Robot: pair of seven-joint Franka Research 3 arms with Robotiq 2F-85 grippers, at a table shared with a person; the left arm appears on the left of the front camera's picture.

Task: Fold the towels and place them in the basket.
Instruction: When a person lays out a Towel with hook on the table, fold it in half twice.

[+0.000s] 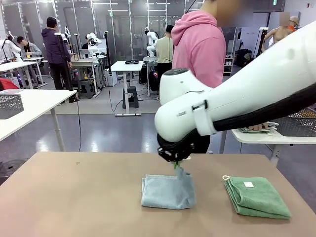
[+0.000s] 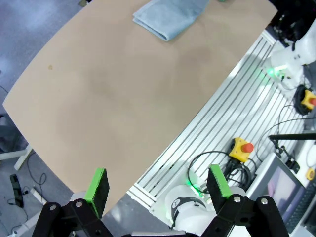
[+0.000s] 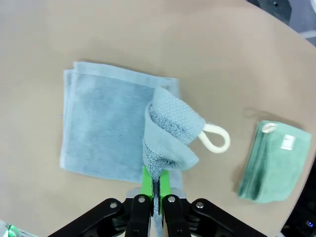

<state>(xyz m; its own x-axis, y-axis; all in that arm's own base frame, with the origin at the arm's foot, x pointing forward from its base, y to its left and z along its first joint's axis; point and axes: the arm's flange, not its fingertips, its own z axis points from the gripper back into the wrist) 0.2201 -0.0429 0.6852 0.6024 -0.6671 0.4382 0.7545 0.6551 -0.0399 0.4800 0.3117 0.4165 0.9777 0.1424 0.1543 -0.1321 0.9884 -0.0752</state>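
While the right gripper [image 3: 154, 185] pinches a corner of the blue-grey towel [image 1: 165, 191] and lifts it off the table [image 1: 74, 197] mid-fold, the mint green towel [image 1: 256, 196] lies folded near the right edge (waiting its turn, I'd guess); the left gripper [image 2: 158, 185] hangs wide open over the near edge

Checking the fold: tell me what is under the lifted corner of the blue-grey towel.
Right gripper pinches the blue-grey towel corner; beneath lie the towel's flat layers on the table. The lifted flap hides part of them.
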